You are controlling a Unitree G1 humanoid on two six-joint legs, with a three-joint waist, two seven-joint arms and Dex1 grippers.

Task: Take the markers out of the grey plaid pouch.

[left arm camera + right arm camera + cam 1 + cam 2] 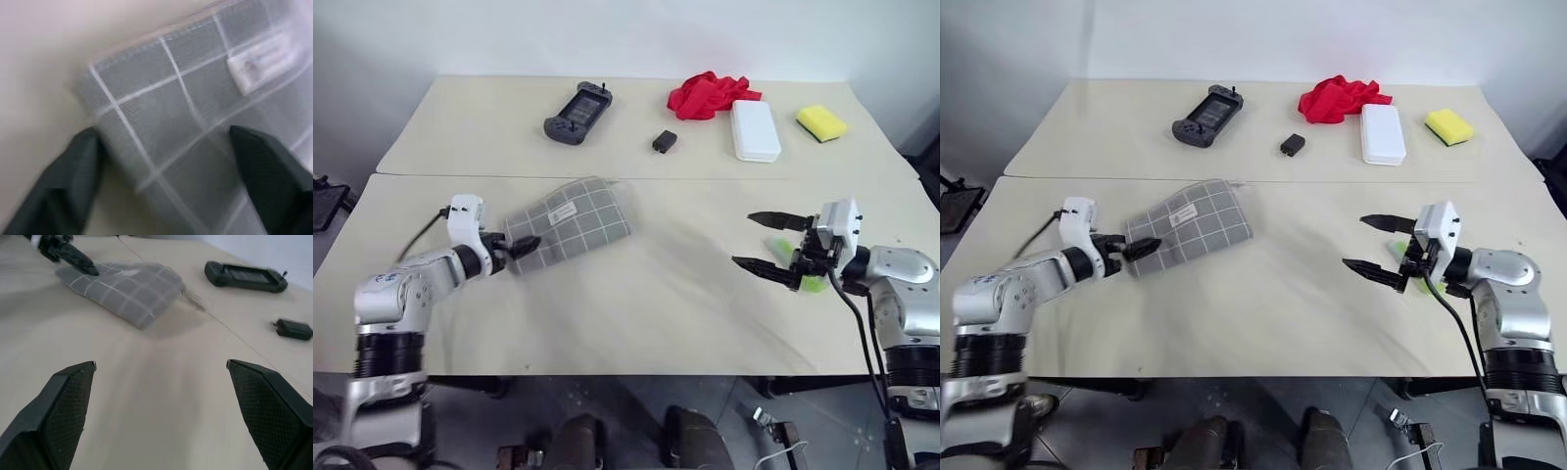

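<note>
On the near surface [636, 313], toward the robot's left, lies the grey plaid pouch [570, 224], flat, with its small white label facing up. The left gripper [519, 247] is at the pouch's near corner. In the left wrist view its 2 black fingers [73, 181] stand apart on either side of that corner, open and not squeezing the cloth. I cannot tell if they touch it. On the robot's right, the right gripper [1371, 245] hangs over the surface, well apart from the pouch. Its 2 fingers [63, 411] are spread wide and hold nothing. Just behind these fingers, on the surface by the right wrist, are bright lime-green markers [813, 284]. They are partly hidden by the gripper, so I cannot count them. They are out of the pouch and far from it. On the far surface [470, 127] sit a dark handheld controller [578, 114], a small black block [665, 141], a red cloth [710, 94], a flat white box [755, 129] just beside the cloth, and a yellow sponge [821, 122] near the far right edge.
</note>
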